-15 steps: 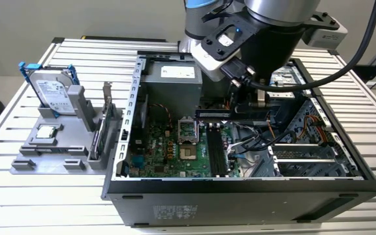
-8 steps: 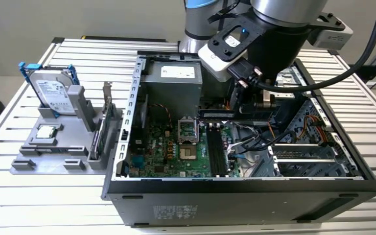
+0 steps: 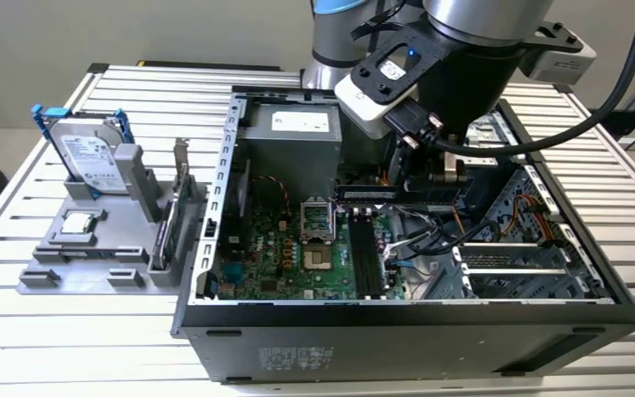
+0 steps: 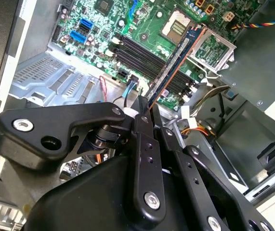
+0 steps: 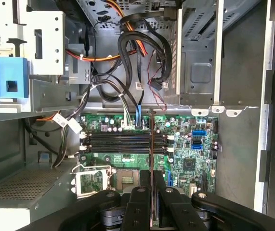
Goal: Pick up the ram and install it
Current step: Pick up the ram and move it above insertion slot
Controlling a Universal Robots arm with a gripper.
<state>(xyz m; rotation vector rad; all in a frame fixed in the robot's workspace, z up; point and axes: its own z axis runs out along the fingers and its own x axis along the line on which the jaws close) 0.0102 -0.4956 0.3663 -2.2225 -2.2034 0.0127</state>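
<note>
Jaws clamp the ram (image 3: 379, 192), mid-frame in the exterior view, edge-down and crosswise above the memory slots (image 3: 364, 252); I judge the gripper (image 4: 143, 107) should square it along one slot, then press evenly

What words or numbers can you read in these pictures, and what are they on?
None can be read.
Hard drive label: print too small.
Power supply label: too small.
Case sticker: too small.
Ram in the jaws: no readable print.
</note>
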